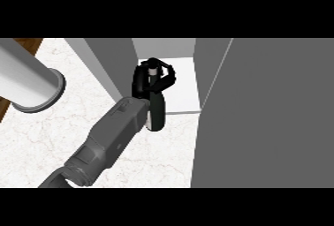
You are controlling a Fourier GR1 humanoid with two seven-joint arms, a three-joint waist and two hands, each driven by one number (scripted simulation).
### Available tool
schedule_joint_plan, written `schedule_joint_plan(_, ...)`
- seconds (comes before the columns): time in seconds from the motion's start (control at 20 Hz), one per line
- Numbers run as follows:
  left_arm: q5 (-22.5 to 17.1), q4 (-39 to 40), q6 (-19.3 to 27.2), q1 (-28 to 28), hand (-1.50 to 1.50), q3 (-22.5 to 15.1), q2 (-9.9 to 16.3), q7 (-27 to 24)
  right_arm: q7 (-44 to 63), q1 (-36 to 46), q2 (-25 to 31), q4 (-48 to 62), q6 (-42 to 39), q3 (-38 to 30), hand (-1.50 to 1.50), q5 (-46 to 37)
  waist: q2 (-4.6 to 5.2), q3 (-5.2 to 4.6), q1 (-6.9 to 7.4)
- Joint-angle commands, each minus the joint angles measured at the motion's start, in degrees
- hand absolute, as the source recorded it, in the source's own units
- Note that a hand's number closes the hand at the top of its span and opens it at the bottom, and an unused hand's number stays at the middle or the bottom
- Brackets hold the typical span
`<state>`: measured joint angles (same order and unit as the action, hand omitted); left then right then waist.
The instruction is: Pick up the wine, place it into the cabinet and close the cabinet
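Wine (155,115) held at the cabinet (183,95) mouth

At twelve o'clock, fingers of the hand (149,81) are curled round the neck; glass is judged heavy, slippery, fragile.

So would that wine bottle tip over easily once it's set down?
Probably: the wine bottle looks tall and narrow, so a nudge could topple it. Its rounded body would likely roll then. The left hand curls round its upper part.

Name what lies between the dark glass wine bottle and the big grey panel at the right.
Only a bare strip of the white cabinet shelf lies between the dark glass wine bottle and the big grey panel, seen in the head view.
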<state>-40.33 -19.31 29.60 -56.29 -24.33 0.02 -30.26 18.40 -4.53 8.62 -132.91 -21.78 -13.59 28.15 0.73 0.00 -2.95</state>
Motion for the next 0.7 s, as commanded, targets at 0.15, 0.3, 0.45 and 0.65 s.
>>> schedule_joint_plan(0.15, -1.6, 4.9, -2.1, 1.6, 1.50, -0.7, 0.0, -3.5, 1.4, 0.4, -0.5, -1.8, 1.3, 0.8, -1.50, 0.1, 0.24, -0.07, -0.83)
schedule_joint_plan(0.3, -2.4, 6.2, -1.1, 1.4, 1.50, -0.5, 0.0, -5.9, -0.6, 1.7, -1.2, 0.7, -0.3, 3.1, -1.50, -2.0, 0.85, -0.10, -2.04)
schedule_joint_plan(0.45, -2.8, 5.0, -0.2, 2.6, 1.50, -2.7, 0.0, -4.8, 1.0, 6.1, 0.3, 1.2, 1.8, 1.9, -1.50, -1.0, 1.16, -0.17, -3.19)
schedule_joint_plan(0.65, -2.9, 7.5, -2.2, 3.3, 1.50, -1.8, 0.0, -7.6, 1.5, 4.6, 0.2, 0.6, 1.7, 1.8, -1.50, -0.6, 0.85, -0.14, -2.09)
